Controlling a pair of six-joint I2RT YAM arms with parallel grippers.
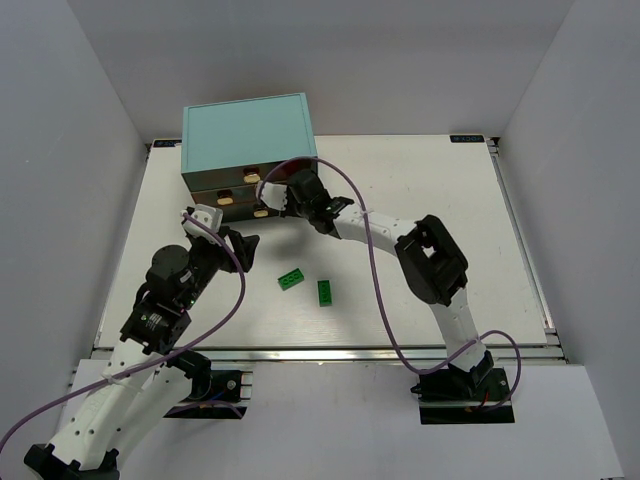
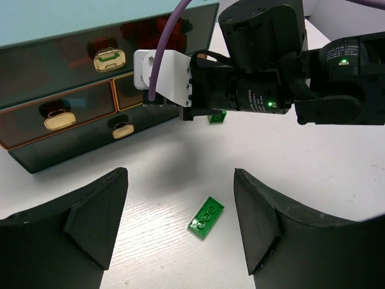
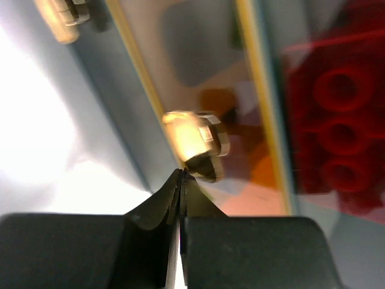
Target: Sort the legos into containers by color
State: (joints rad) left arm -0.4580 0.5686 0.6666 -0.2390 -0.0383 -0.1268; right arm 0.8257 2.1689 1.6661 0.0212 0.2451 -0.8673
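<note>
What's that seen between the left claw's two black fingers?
A small flat green lego brick, lying untouched on the white table well below the open left claw. The left wrist view shows it.

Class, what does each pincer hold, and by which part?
Neither holds anything: left pincer open clear of a green lego; right pincer shut, tips at a drawer knob.

Cabinet rear-left on table, drawers on its near face. Before it, left lego plate just beside right lego plate, not touching. Right gripper at a drawer knob.
</note>
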